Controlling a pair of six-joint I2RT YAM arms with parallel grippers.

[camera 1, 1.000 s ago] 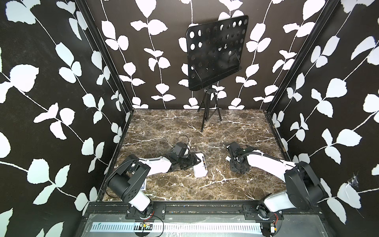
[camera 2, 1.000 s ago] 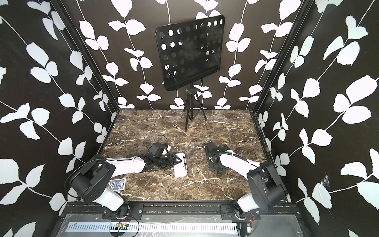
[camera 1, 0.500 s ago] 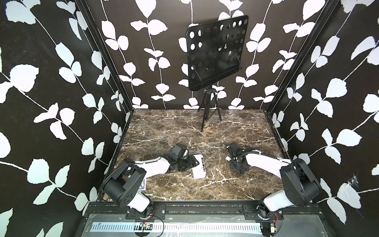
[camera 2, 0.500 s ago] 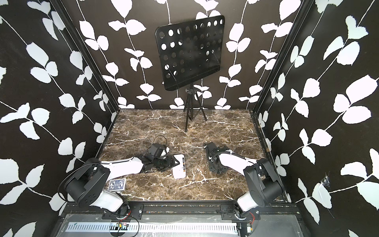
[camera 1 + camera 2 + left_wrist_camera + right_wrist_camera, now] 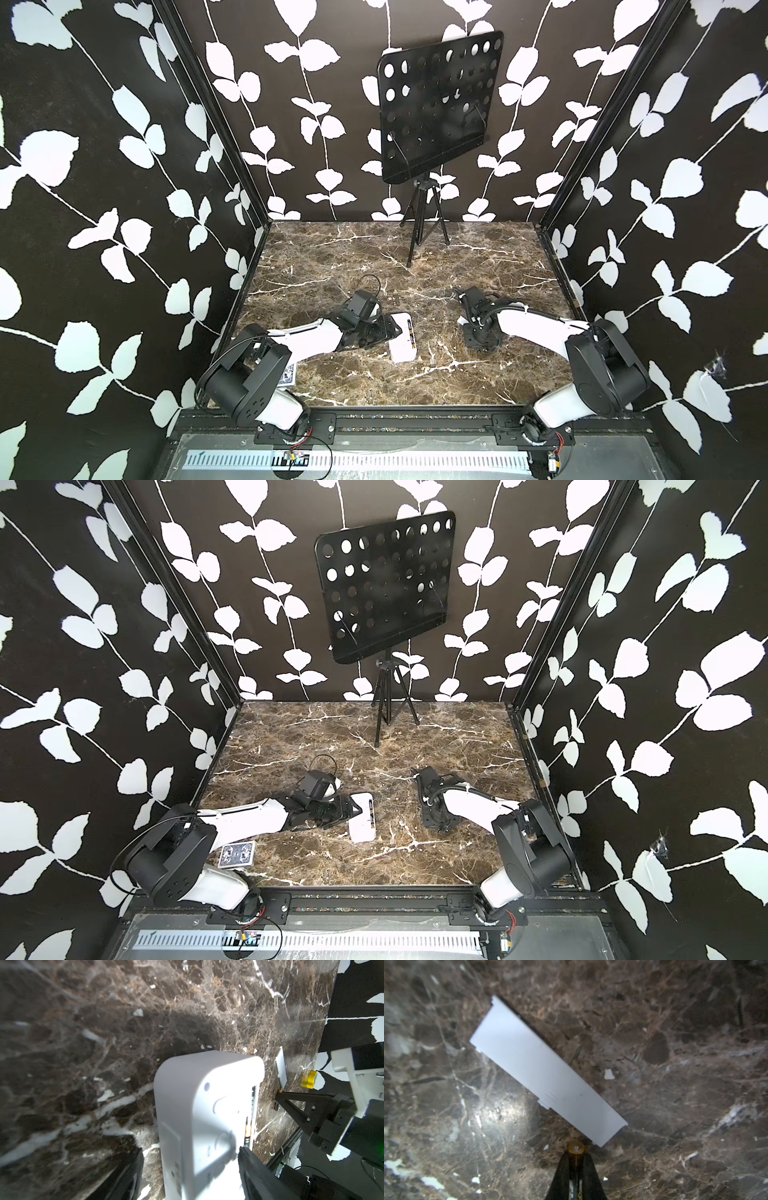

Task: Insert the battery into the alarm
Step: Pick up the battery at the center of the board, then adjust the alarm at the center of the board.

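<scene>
The white alarm (image 5: 402,343) (image 5: 362,818) lies back-up on the marble table, its battery slot uncovered with one battery (image 5: 247,1130) in it. My left gripper (image 5: 392,330) (image 5: 190,1159) is open and straddles the alarm's end. One finger touches the alarm, and the other stands a little off it. To the right, my right gripper (image 5: 478,344) (image 5: 576,1157) points down at the table, shut on a gold-tipped battery (image 5: 576,1149) (image 5: 277,1103). The white battery cover (image 5: 546,1070) (image 5: 281,1068) lies flat just past that gripper's tips.
A black music stand (image 5: 436,112) on a tripod stands at the back middle. A small blue-patterned card box (image 5: 237,854) lies at the front left beside the left arm's base. Patterned walls close in the table (image 5: 357,257) on three sides.
The right gripper's jaws have closed onto the battery. The alarm and the left gripper have barely moved.
</scene>
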